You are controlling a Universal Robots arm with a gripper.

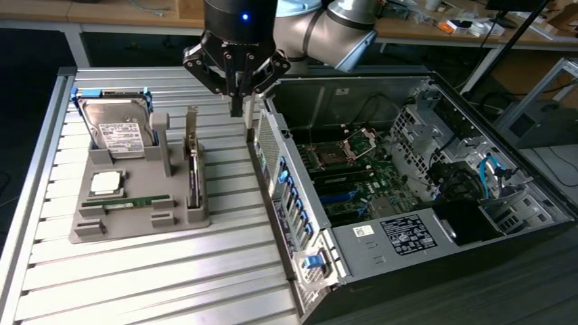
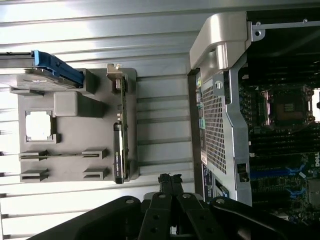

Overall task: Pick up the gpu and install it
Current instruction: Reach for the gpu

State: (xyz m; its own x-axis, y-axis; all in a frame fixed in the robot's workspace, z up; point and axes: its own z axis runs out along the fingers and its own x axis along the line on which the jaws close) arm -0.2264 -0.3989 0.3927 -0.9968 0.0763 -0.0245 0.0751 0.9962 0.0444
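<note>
Currently approach step, judged: gripper [image 1: 237, 108] clenched on nothing hovers between holder tray [image 1: 135, 220] and computer case [image 1: 298, 203]; gpu [image 1: 192, 172] stands edge-on in the tray, untouched; grasping calls for parted jaws along its edge.

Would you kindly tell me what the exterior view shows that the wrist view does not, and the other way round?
The exterior view adds the robot arm, the workbenches behind it, the white label face of the hard drive, and the sticker inside the computer case. The wrist view adds a straight-down look along the gpu edge. Both share the grey holder with its processor chip and memory stick, and the shut gripper between holder and case.
</note>
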